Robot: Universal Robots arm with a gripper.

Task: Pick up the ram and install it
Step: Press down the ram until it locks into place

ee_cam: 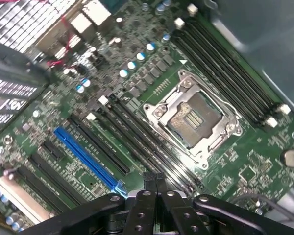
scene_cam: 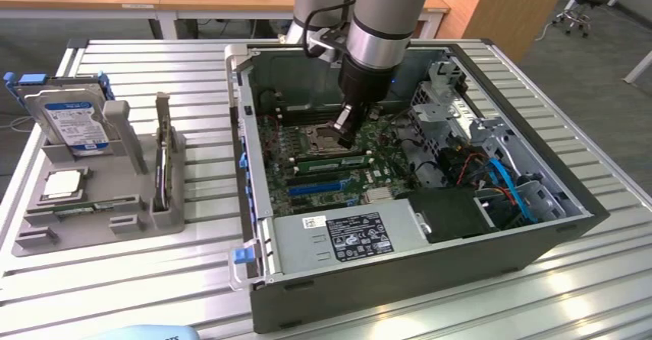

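My gripper (scene_cam: pixel 346 135) hangs low inside the open computer case (scene_cam: pixel 570 202), just over the motherboard (ee_cam: pixel 137 73) beside the empty processor socket (ee_cam: pixel 193 120). Its two fingertips (ee_cam: pixel 148 177) are pressed together with nothing visible between them, and they sit right above the black memory slots (ee_cam: pixel 122 122) next to the socket. In the exterior view a narrow green strip that looks like the ram (scene_cam: pixel 326 161) lies along those slots, directly below the gripper. I cannot tell whether it is fully seated or whether the fingertips touch it.
A grey holder (scene_cam: pixel 122 179) on the exterior view's left carries a blue-labelled hard drive (scene_cam: pixel 76 122), a square silver processor (scene_cam: pixel 63 183) and a thin board on edge (scene_cam: pixel 161 153). The case walls, drive cage (scene_cam: pixel 448 95) and cables (scene_cam: pixel 505 179) surround the gripper.
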